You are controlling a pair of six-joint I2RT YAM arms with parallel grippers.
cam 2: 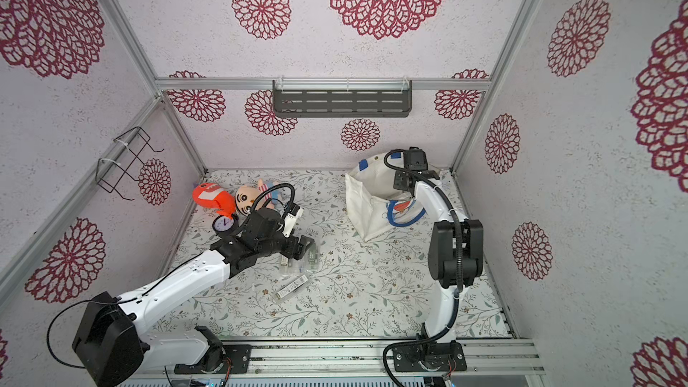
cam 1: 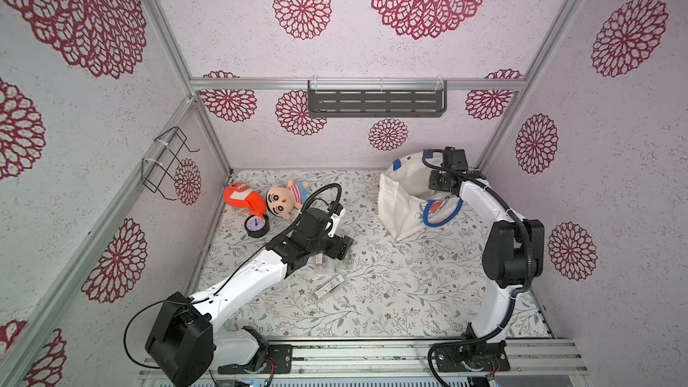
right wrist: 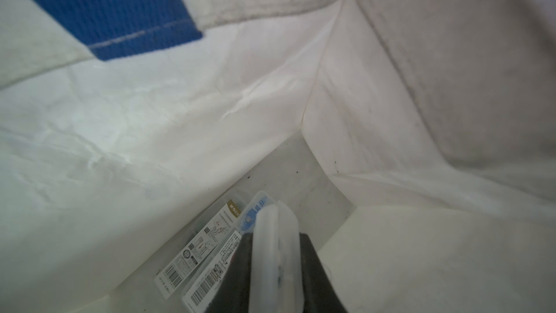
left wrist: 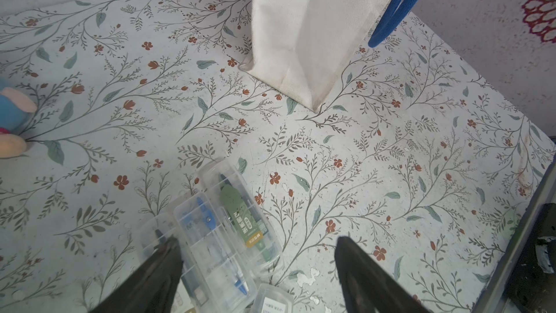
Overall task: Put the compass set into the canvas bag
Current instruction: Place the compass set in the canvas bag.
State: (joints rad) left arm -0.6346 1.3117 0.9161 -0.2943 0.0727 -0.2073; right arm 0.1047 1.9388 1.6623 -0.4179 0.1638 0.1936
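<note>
Far left: orange plush [cam 1: 240, 195], doll [cam 1: 283, 201] and clock [cam 1: 257, 225] sit aside, not part of the job.
Left pincer [left wrist: 257, 242]: jaws apart, poised over the loose compass cases [left wrist: 210, 236] on the counter [cam 1: 409, 284], probably lining up the next pick.
Canvas bag [cam 1: 394, 202]: upright at the far right, mouth open to receive.
Right pincer [right wrist: 273, 269]: reaching into the bag, clamped on a clear case [right wrist: 272, 230] above two stowed cases [right wrist: 192, 251].
Views: only the right wrist view shows the bag's bottom. In both top views the bag's front side hides it.

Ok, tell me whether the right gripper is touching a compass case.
Touching. The right wrist view shows the right gripper clamped on a clear compass case inside the bag.
</note>
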